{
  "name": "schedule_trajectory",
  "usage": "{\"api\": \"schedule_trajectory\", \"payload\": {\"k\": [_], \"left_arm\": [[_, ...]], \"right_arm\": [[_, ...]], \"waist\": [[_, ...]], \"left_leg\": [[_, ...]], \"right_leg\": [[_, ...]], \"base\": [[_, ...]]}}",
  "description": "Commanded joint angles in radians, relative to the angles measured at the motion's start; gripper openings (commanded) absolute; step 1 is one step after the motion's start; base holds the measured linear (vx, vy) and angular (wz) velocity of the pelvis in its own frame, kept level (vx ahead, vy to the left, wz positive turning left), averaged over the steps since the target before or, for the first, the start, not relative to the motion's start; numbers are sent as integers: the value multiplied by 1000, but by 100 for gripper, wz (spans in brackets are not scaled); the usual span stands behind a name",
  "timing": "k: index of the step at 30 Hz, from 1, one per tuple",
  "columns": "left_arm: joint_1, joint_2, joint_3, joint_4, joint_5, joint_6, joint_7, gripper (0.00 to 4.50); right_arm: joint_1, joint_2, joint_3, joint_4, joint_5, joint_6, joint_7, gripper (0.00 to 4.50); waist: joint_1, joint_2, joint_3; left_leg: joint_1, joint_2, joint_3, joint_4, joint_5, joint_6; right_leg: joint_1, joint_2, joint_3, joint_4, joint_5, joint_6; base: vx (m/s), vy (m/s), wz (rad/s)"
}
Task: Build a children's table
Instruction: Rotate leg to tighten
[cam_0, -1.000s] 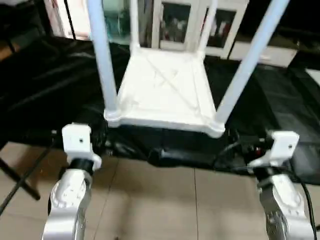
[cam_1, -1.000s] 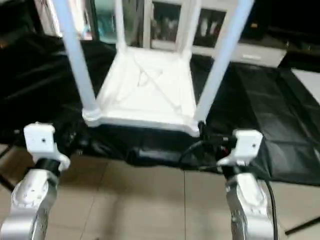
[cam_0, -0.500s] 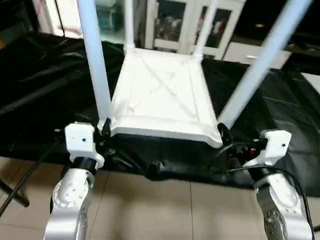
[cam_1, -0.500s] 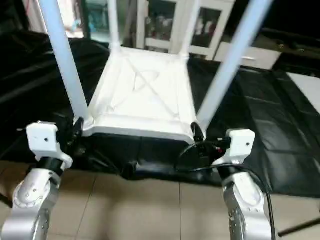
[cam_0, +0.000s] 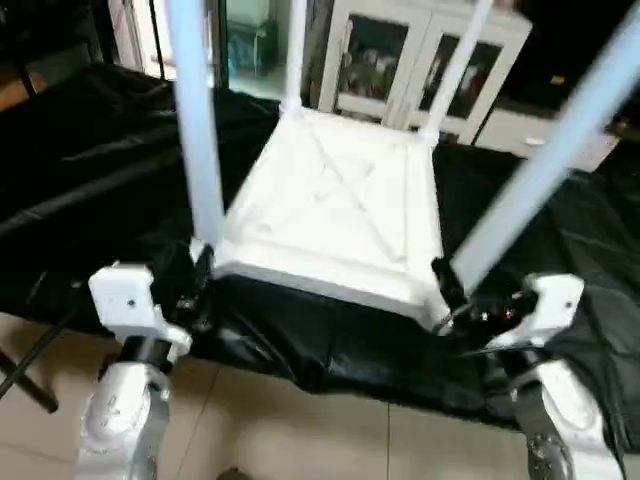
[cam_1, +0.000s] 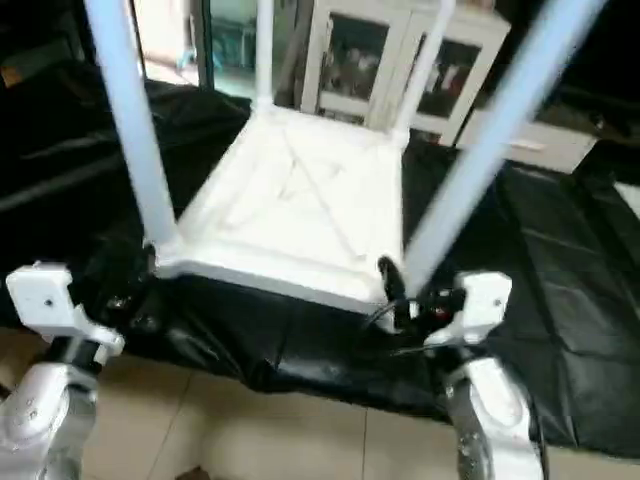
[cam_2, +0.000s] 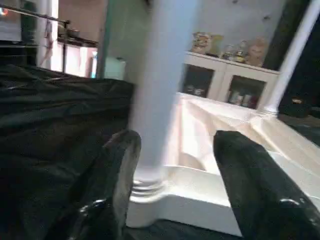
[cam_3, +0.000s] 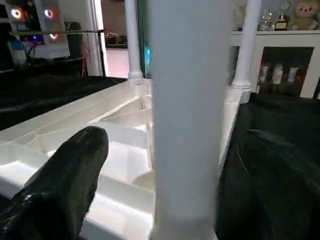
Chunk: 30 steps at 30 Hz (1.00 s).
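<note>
Both grippers, left (cam_2: 172, 187) and right (cam_3: 165, 185), straddle table legs (cam_0: 195, 130) unclenched, seemingly without contact; no writing legible.

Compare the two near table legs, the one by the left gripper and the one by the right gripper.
The near left leg rises almost straight up in the head view, while the near right leg slants up toward the right. The near left leg's socket sits between the left gripper fingers; the near right leg stands between the right gripper fingers. Both are white tubes seated in corner sockets of the upturned top.
</note>
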Motion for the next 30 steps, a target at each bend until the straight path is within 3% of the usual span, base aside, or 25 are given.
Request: {"api": "schedule_trajectory", "payload": {"k": [1,2,3,5,6,7,9,10,12,14,15,16,18,19,21,22,23,24,26,28,29,30], "left_arm": [[-5,9,-17,-11,6,17,-8,309],[-6,16,-20,-10,5,17,-12,318],[-11,26,-22,-7,8,29,-13,331],[-20,38,-24,1,11,34,-23,348],[-39,51,-21,19,7,40,-38,354],[-43,52,-20,21,6,41,-40,354],[-66,60,-10,38,-3,56,-44,376],[-66,60,-10,38,-3,56,-44,385],[-75,71,-6,42,-9,63,-43,398],[-79,75,-6,44,-13,70,-45,422],[-86,80,-7,47,-11,76,-45,433],[-90,81,-7,50,-11,79,-44,439],[-116,89,1,73,5,101,-29,446],[-121,90,3,77,8,104,-25,446],[-164,95,37,125,28,128,24,446],[-170,96,41,131,31,131,31,446],[-181,98,45,140,20,131,23,446],[-189,102,44,145,18,132,20,446],[-212,113,37,163,36,139,28,446],[-231,124,33,183,60,135,38,446],[-245,127,37,199,74,134,53,446],[-251,128,40,206,80,135,62,446]], "right_arm": [[-9,-11,-21,-3,18,-10,5,450],[-15,-11,-23,1,18,-11,5,450],[-23,-11,-26,5,15,-11,1,450],[-29,-10,-29,9,12,-12,-3,450],[-31,-11,-30,11,10,-13,-8,450],[-30,-12,-30,11,8,-12,-10,450],[-29,-23,-23,11,-13,-1,-22,450],[-29,-23,-23,11,-13,-1,-22,450],[-37,-29,-16,11,-18,14,-29,450],[-51,-29,-18,13,-9,37,-34,450],[-63,-30,-16,17,-5,46,-29,450],[-68,-32,-13,23,-8,51,-29,450],[-100,-40,-1,52,-20,73,-30,450],[-105,-40,1,57,-21,76,-30,450],[-146,-58,27,92,-24,108,6,450],[-152,-59,29,96,-22,109,13,450],[-164,-67,35,105,-19,123,27,450],[-172,-73,40,112,-22,126,36,450],[-195,-78,40,136,-35,116,38,450],[-211,-79,35,151,-32,116,38,450],[-220,-81,34,158,-28,118,40,450],[-224,-82,34,161,-27,119,41,450]], "waist": [[-3,4,-27],[-10,4,-22],[-15,11,-17],[-30,13,-7],[-33,20,-6],[-36,16,-6],[-37,30,-9],[-39,26,-10],[-44,34,-9],[-51,32,-10],[-54,45,-10],[-59,35,-10],[-58,40,-9],[-59,47,-9],[-62,49,-10],[-64,45,-12],[-60,44,-15],[-56,45,-23],[-53,44,-28],[-49,47,-25],[-50,48,-25],[-48,47,-32]], "left_leg": [[36,62,-5,-115,-173,-17],[37,66,1,-135,-286,-42],[39,73,1,-147,-372,-64],[39,74,-1,-152,-501,-103],[40,72,-5,-153,-544,-115],[40,71,-4,-151,-551,-116],[41,70,-7,-155,-555,-122],[39,70,-6,-156,-548,-122],[35,69,-5,-160,-550,-123],[36,69,-5,-158,-554,-118],[37,68,-6,-158,-562,-121],[35,68,-4,-157,-559,-117],[39,68,-2,-156,-557,-114],[39,67,-3,-155,-556,-117],[40,65,-3,-154,-554,-122],[39,64,-1,-153,-545,-117],[36,65,1,-151,-500,-104],[28,68,4,-149,-417,-85],[22,70,12,-146,-316,-53],[29,71,21,-146,-353,-51],[28,72,24,-145,-394,-66],[23,72,24,-144,-358,-70]], "right_leg": [[17,-55,15,-94,-92,-71],[12,-50,12,-104,-175,-87],[-3,-51,12,-114,-248,-98],[-20,-52,11,-125,-368,-93],[-24,-56,12,-130,-418,-86],[-27,-56,12,-134,-431,-82],[-28,-54,11,-132,-400,-83],[-27,-53,10,-133,-380,-84],[-28,-50,9,-129,-340,-88],[-30,-50,10,-129,-331,-94],[-32,-51,10,-127,-332,-99],[-31,-51,10,-130,-333,-98],[-36,-52,11,-132,-345,-102],[-37,-51,11,-130,-339,-104],[-36,-48,9,-128,-325,-107],[-35,-48,10,-129,-316,-109],[-32,-54,13,-127,-291,-117],[-25,-55,15,-118,-209,-131],[-25,-47,12,-107,-103,-143],[-39,-46,14,-114,-163,-150],[-43,-47,15,-118,-210,-147],[-37,-48,14,-111,-174,-145]], "base": [[-123,-9,-5],[-135,-9,-6],[-135,-9,-6],[-114,4,-6],[-100,8,-7],[-76,11,-7],[-35,9,-3],[-57,25,-7],[-39,19,-5],[0,0,0],[0,0,0],[0,0,0],[0,0,0],[0,0,0],[0,0,0],[0,0,0],[0,0,0],[0,0,0],[0,0,0],[0,0,0],[0,0,0],[0,0,0]]}}
